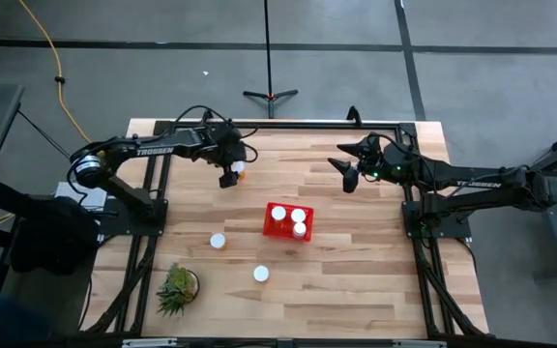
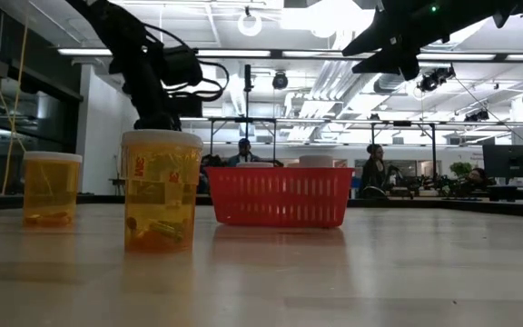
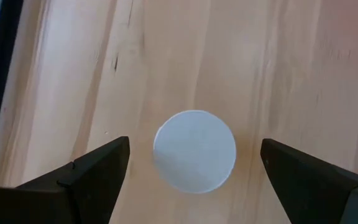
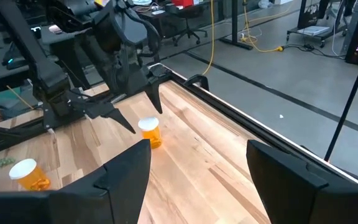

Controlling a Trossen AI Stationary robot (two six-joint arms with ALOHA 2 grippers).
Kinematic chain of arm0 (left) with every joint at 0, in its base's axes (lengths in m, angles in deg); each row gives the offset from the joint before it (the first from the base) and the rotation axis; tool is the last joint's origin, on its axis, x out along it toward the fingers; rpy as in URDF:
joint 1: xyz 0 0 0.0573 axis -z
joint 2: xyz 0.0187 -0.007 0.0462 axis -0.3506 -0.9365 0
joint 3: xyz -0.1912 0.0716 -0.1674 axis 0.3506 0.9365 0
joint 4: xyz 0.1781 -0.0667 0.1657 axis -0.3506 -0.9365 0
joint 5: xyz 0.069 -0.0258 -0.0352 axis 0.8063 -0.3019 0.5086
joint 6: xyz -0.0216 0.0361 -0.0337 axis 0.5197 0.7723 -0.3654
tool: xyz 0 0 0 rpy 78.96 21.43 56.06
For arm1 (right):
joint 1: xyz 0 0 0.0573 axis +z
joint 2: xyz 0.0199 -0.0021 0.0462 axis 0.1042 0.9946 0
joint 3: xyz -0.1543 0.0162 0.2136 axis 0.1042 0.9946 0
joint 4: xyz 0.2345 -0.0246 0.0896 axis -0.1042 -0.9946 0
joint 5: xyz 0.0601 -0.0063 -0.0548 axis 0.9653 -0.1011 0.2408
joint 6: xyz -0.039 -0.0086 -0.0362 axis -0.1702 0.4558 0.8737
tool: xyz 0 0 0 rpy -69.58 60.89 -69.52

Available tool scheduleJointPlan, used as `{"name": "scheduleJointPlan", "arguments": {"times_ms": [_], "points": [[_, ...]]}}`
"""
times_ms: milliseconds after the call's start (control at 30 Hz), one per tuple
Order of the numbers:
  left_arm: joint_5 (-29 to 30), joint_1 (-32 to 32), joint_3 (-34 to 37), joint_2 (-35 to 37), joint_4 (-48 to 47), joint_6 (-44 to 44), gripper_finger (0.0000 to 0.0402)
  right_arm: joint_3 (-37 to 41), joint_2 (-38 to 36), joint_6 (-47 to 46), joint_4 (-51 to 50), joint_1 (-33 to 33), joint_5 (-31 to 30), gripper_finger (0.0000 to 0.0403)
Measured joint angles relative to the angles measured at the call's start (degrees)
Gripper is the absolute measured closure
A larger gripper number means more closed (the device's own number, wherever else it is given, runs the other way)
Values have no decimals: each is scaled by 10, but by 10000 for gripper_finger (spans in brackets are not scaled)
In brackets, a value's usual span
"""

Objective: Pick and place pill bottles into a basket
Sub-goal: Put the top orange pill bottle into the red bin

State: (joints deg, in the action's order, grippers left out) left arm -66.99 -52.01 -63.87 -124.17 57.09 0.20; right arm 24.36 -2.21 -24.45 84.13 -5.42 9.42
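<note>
One pill bottle (image 1: 239,167) stands upright on the table at the far left, its white cap (image 3: 194,171) facing up. My left gripper (image 3: 194,148) is open, pointing down above it, one finger on each side of the cap and clear of it; the right wrist view (image 4: 138,112) shows this too. The red basket (image 1: 271,230) sits mid-table with three bottles (image 1: 289,220) standing in it. Two more bottles (image 1: 218,241) (image 1: 261,274) stand nearer the front. My right gripper (image 1: 349,176) is open and empty, raised at the far right.
A small green spiky plant (image 1: 177,288) stands near the front left corner. Dark arm frames run along the table's left (image 1: 148,208) and right (image 1: 416,217) sides. Bare wood lies right of the basket (image 1: 366,261). People show in the room behind (image 2: 373,168).
</note>
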Motion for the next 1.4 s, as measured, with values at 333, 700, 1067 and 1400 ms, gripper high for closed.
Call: {"name": "scheduleJointPlan", "arguments": {"times_ms": [333, 700, 1067, 1400], "points": [[-6, 0, 0, -46, 10, 3, 9, 0, 0, 2, -1, 0, -3, 147], [-5, 0, 0, -59, 28, 18, 25, 0, 0, -4, -14, 0, -4, 147], [-5, 0, 0, -59, 26, 17, 79, 0, 0, -4, -13, 0, -4, 147], [-4, 0, 0, -59, 25, 15, 125, 0, 0, -4, -13, 0, -4, 147]]}}
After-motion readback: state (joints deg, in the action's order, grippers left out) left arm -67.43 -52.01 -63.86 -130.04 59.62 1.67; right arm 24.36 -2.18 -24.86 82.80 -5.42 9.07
